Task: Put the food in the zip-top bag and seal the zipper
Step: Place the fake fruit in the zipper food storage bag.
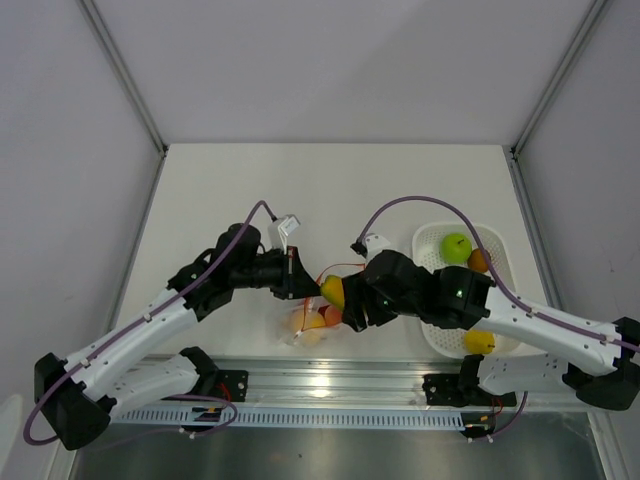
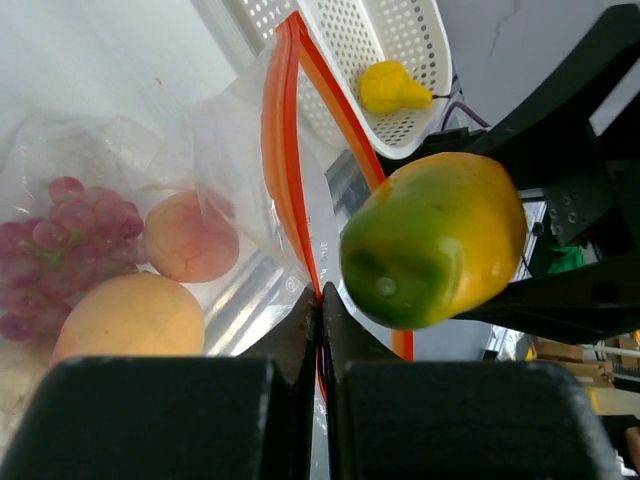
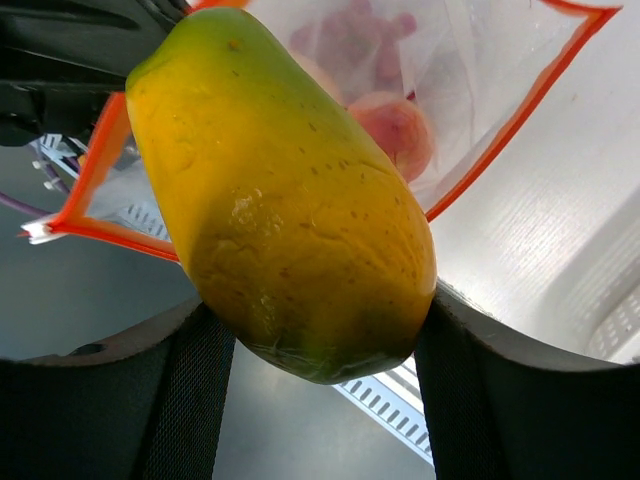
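1. Top view: the left gripper (image 1: 298, 272) is pinched shut on the bag (image 1: 305, 325) at its mouth edge. The right gripper (image 1: 345, 300), nearer the opening, grips a mango (image 1: 333, 291).
2. Left wrist: the closed fingers clamp the zipper (image 2: 278, 150). The mango hangs just right of them, outside the mouth.
3. Right wrist: the fingers (image 3: 190, 400) straddle the mango's near end, its long axis pointing away from them toward the open mouth. Grapes (image 3: 350, 40) and a peach (image 3: 400, 130) lie inside.

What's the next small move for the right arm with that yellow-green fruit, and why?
Probably ease the right gripper forward so the yellow-green fruit passes through the zip-top bag mouth, then release. The left gripper pinches the zipper, holding the mouth open, and the fruit hangs just outside it.
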You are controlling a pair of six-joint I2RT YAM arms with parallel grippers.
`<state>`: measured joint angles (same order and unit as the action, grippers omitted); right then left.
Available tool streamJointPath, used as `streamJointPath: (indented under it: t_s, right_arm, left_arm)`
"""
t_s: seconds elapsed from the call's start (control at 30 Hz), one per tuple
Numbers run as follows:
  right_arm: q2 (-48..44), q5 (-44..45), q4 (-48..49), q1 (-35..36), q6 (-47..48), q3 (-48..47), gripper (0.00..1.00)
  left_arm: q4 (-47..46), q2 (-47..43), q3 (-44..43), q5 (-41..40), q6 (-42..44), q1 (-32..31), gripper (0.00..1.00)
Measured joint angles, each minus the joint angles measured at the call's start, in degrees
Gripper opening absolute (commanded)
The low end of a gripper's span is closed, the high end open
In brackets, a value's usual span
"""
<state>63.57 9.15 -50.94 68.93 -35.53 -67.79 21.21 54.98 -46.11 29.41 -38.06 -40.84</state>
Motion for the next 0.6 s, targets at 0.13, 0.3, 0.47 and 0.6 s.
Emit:
streamJointPath:
  t_s: [0.13, 0.3, 0.47, 0.6]
  right_arm:
    - [0.7, 0.0, -2.1, 0.0, -0.6, -0.4, 0.00]
    - [1.6, -0.8, -3.0, 0.0, -1.6, -0.4, 0.00]
    - [3.7, -1.8, -3.5, -0.2, -2.3, -0.4, 0.00]
    - [6.8, -2.8, -3.7, -1.0, -2.5, -0.5, 0.09]
  left_arm:
    - [0.0, -1.9, -0.3, -1.1, 0.0, 0.0, 0.01]
    - [-0.1, -3.1, -0.5, -1.8, -0.1, 0.0, 0.01]
    - [-0.3, -3.1, -0.5, -1.8, -0.5, 0.0, 0.01]
    - [-0.7, -3.1, -0.5, -1.7, -0.9, 0.0, 0.00]
